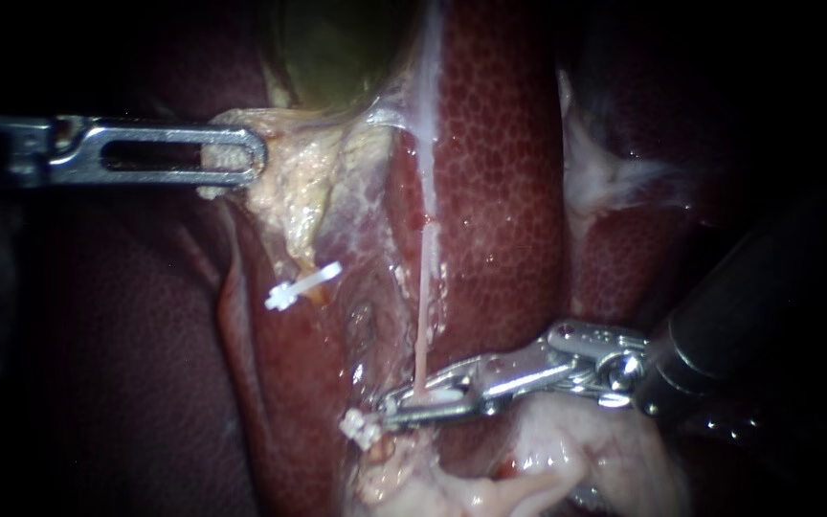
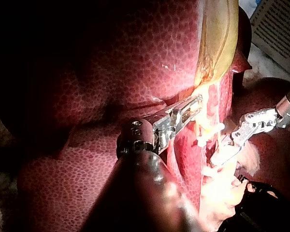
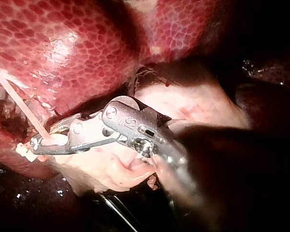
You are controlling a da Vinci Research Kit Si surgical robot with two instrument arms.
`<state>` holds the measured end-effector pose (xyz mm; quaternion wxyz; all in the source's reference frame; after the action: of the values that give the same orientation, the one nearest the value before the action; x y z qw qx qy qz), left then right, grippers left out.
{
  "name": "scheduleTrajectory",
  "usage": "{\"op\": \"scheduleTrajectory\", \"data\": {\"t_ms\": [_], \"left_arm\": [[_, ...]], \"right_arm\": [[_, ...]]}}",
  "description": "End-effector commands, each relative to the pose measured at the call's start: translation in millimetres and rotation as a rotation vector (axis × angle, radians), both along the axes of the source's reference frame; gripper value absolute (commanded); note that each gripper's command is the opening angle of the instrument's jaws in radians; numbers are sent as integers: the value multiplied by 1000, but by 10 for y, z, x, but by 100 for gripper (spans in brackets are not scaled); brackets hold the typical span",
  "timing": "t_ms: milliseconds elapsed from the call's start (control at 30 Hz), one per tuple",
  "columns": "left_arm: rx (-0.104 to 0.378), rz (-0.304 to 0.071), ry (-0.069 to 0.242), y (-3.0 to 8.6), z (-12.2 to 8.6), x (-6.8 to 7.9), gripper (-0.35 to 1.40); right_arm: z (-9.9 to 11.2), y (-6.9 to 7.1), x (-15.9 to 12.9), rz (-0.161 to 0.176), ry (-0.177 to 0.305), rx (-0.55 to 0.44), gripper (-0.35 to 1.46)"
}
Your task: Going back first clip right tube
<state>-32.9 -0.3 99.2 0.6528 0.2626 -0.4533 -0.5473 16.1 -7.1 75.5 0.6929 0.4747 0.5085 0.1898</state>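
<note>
R tool (image 1: 391, 407) slightly spread round thin tube (image 1: 423, 316), clip (image 1: 361, 428) at tip; L tool (image 1: 253, 158) pinching pale tissue (image 1: 308, 187)

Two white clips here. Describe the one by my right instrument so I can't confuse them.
On the liver, follow the thin pale tube down to the right instrument. The clip sits just beyond its tip; the other clip lies higher, away from that instrument.

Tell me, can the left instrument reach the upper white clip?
Probably not right now. The left instrument is shut on pale tissue below the gallbladder, so it would have to let go first. Nothing else blocks the upper white clip.
</note>
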Motion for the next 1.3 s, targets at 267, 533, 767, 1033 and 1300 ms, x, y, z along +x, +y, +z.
{"op": "scheduleTrajectory", "data": {"t_ms": [267,533,767,1033,1300], "left_arm": [[0,0,0,0,0,0,-35],[0,0,0,-1,-1,0,-35],[0,0,0,-1,-1,0,-35],[0,-1,0,-1,-1,0,-35],[0,0,0,-1,-2,0,-35]], "right_arm": [[1,0,1,3,-2,-1,-35],[3,2,1,26,-16,-9,12],[3,3,1,126,-67,-39,53],[-4,19,1,202,-65,-123,60],[-12,42,-19,230,-68,-156,60]]}}
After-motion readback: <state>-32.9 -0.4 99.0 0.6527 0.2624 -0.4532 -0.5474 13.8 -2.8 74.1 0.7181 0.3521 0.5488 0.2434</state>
